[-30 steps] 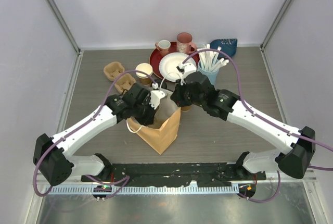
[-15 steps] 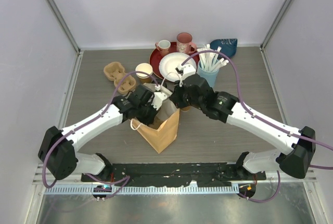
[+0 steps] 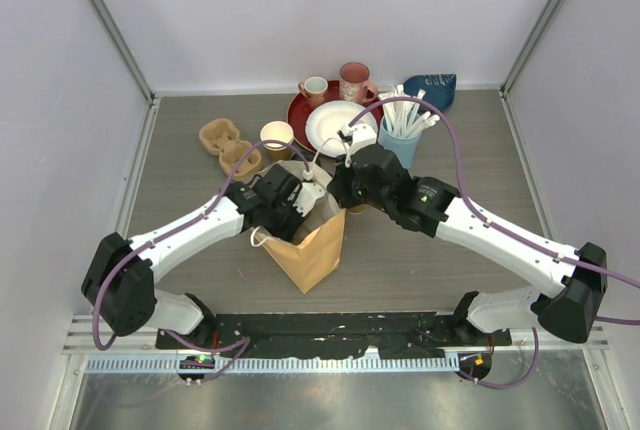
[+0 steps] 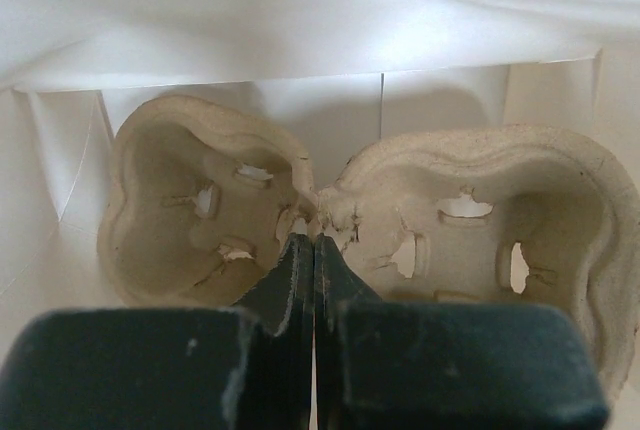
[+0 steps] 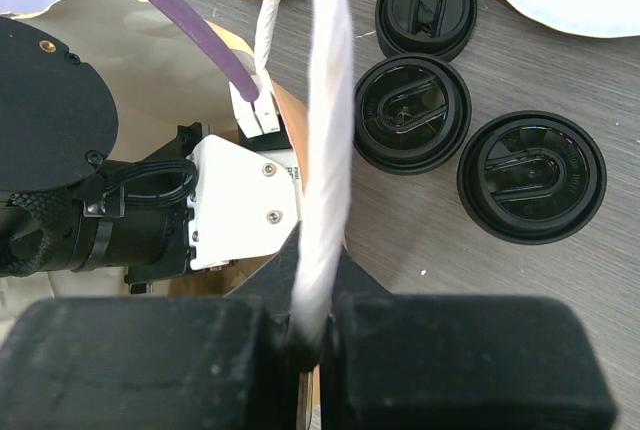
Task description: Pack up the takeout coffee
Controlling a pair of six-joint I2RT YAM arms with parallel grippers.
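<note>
Three black-lidded takeout cups (image 5: 412, 112) stand together on the table beside the bag; in the top view they are hidden under my right arm. A stack of open tan cups (image 3: 277, 136), white inside, stands behind the bag. My left gripper (image 3: 300, 198) is down inside the brown paper bag (image 3: 315, 250). In the left wrist view it (image 4: 315, 240) is shut on the middle ridge of a pulp cup carrier (image 4: 560, 200) that lies against the bag's white lining (image 4: 300, 10). My right gripper (image 5: 312, 290) is shut on the bag's white rope handle (image 5: 330, 100) and holds the mouth open (image 3: 338, 190).
A second pulp carrier (image 3: 228, 146) lies at the back left. Behind the bag are a red plate (image 3: 300, 110) with pink and white mugs, a white plate (image 3: 332, 128), a light-blue cup of straws (image 3: 402, 130) and a blue pouch (image 3: 432, 88).
My left arm has moved right and further into the bag with the carrier. My right gripper has kept hold of the handle and shifted slightly.
</note>
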